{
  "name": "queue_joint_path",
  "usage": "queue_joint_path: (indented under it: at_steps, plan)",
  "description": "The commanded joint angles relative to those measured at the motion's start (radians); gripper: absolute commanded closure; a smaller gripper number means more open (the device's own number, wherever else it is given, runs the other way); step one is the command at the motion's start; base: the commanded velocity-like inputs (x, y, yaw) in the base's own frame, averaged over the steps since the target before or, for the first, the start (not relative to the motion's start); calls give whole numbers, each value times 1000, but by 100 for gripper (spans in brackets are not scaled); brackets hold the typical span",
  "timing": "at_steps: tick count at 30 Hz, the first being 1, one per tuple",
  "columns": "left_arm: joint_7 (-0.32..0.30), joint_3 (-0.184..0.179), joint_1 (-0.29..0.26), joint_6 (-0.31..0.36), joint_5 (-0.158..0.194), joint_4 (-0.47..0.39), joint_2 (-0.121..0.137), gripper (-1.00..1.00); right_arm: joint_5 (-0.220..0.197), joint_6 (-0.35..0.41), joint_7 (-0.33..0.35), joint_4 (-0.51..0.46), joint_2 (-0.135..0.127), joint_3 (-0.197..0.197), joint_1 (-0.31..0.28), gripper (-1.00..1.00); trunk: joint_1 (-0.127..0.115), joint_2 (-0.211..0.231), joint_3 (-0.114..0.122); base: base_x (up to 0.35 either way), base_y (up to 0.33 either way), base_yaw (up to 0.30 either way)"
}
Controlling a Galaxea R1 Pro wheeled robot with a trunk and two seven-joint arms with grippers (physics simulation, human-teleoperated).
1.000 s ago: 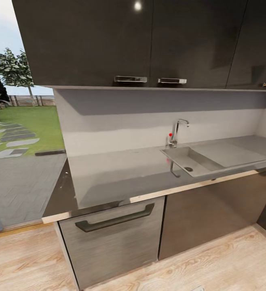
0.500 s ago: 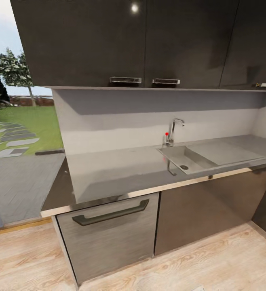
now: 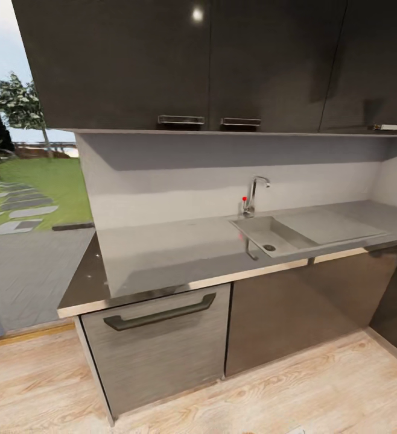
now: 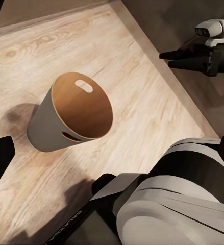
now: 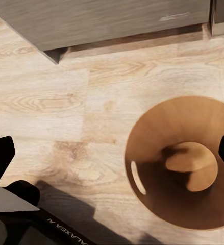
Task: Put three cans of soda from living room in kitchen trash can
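Robot in kitchen, facing counter (image 3: 180, 253) and sink (image 3: 271, 235). Bin (image 4: 73, 115) stands upright on floor, interior bare, no cans seen. Both pincers spread, gripping nothing. Judged step: fetch trip pending; next calls for gripping and lifting bin.

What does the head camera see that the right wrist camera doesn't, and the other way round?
Head view alone: the grey countertop, the sink with its tap, the dark upper cupboards, and a garden lawn outside.

Right wrist view alone: the trash can seen from straight above, its coppery inside holding no cans, one handle cut-out near the rim.

Both share the pale wood floor and the grey lower cabinet fronts.
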Motion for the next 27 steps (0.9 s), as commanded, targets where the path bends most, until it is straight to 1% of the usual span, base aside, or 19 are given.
queue_joint_path:
  at_steps: [1,12,27]
  plan:
    - [0,0,0,0,0,0,0,-100,0,0,0,0,0,0,0,-100,0,0,0,-23,-32,0]
    - [0,0,0,0,0,0,0,-100,0,0,0,0,0,0,0,-100,0,0,0,-52,-8,0]
    - [0,0,0,1,0,0,0,-100,0,-1,-1,0,0,0,0,-100,0,0,0,-8,0,0]
